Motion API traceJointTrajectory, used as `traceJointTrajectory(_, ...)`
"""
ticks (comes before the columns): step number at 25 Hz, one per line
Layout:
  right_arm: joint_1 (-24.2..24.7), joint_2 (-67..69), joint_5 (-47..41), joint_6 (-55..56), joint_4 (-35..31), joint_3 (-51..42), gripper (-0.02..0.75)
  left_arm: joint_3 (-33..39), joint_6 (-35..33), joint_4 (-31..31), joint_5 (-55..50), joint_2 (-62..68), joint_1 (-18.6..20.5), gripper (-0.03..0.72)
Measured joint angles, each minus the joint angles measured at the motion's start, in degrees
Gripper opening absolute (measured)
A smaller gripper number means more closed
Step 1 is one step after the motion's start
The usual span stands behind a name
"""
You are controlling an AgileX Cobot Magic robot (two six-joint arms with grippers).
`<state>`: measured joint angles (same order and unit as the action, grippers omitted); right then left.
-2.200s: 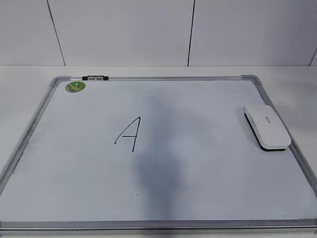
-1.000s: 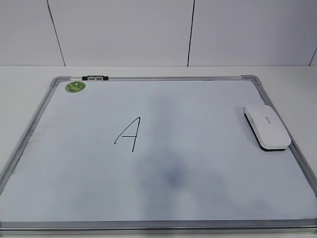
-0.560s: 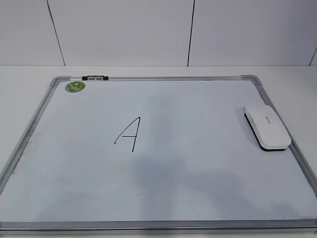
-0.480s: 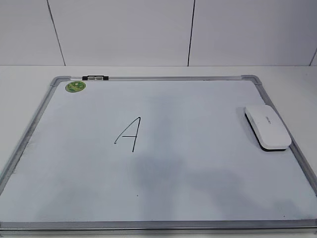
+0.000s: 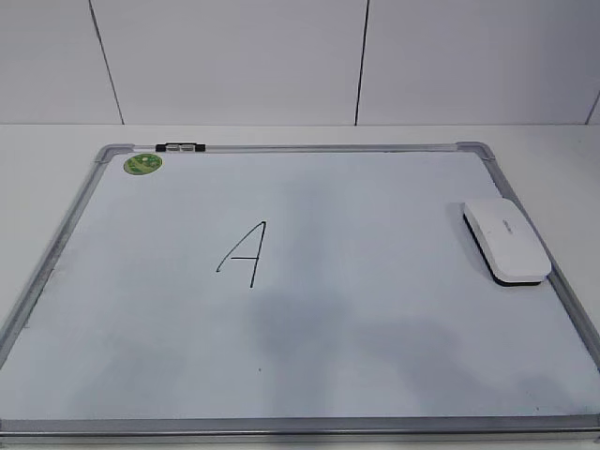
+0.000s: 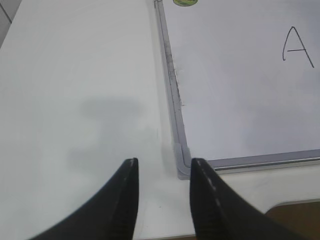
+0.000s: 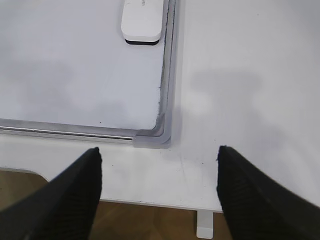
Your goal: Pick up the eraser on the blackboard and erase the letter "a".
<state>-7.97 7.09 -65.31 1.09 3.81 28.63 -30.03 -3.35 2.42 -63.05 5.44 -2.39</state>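
Hovering above the near right corner of the whiteboard [image 7: 161, 131], the right pincer [image 7: 159, 192] has its fingers spread wide with nothing between them, while the left pincer [image 6: 161, 200] hangs over the near left corner, its fingers parted by a narrower gap and likewise empty. Ahead of the right pincer, the eraser [image 7: 143, 20] lies flat on the board, close against the right frame rail, its long side running along that rail; the exterior view shows it at the board's right edge [image 5: 505, 241], well apart from the letter "a" [image 5: 244, 252] drawn left of centre, which here looks like an angular capital. The eraser appears to be a light, rigid plastic block with a smooth, possibly slippery shell and a thin dark felt sole. A grip across its narrow width, at mid-length, looks soundest. The white counter [image 6: 75, 100] carries the board.
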Motion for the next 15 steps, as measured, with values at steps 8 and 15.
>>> traceJointTrajectory(8, 0.0, -0.35, 0.0, 0.0, 0.0, 0.0, 0.56, 0.04, 0.0, 0.0, 0.02, -0.03, 0.0, 0.244)
traceJointTrajectory(15, 0.0, -4.87, 0.0, 0.0, 0.17, 0.0, 0.56, 0.04, 0.04, -0.11, 0.02, -4.06, 0.0, 0.24)
